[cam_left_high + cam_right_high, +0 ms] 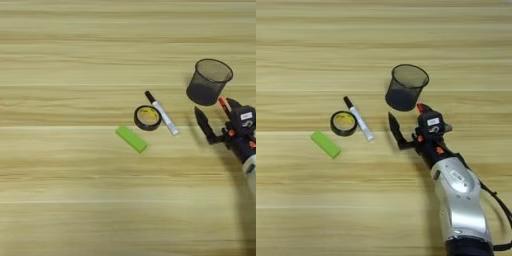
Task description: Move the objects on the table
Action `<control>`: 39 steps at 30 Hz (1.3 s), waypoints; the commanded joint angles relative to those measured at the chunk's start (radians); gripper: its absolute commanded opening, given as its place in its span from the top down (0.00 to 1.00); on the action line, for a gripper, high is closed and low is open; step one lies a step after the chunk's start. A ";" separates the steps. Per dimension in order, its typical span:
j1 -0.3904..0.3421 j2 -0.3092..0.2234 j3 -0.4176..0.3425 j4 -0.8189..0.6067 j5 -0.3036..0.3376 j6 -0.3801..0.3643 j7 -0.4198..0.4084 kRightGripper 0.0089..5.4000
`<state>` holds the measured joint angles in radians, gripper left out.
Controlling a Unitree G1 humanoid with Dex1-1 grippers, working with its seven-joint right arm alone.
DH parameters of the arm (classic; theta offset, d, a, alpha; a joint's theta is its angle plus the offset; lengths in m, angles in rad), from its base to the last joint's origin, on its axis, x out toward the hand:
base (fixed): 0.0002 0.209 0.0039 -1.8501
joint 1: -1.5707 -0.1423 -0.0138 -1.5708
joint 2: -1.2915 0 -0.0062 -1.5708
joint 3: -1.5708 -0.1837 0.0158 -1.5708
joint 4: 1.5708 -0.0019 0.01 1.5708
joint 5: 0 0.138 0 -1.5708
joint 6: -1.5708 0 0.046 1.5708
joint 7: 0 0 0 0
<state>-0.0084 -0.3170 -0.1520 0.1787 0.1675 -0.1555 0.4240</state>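
A black mesh cup (407, 86) stands upright on the table (60, 200). Left of it lie a white marker with a black cap (161, 112), a black tape roll with a yellow centre (147, 117) and a lime-green block (131, 138). My right gripper (406, 115) is just below the cup and is open: one black finger (395, 131) splays out to the left, the other sits by the cup's base. Only the red tip of the pen (420, 107) shows, at the right finger; the rest is hidden by the gripper.
The silver forearm (458, 195) comes in from the bottom right, with a black cable (496, 200) beside it. Bare wood stretches across the left half and the far side of the table.
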 commanded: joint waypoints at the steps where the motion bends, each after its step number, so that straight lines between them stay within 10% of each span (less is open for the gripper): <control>1: -0.074 0.002 0.030 -0.043 -0.007 0.006 0.005 0.05; 39: -0.062 0.023 0.103 0.071 -0.075 -0.007 0.050 0.01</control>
<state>-0.0122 -0.2754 -0.0458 0.2805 0.1017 -0.1400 0.4876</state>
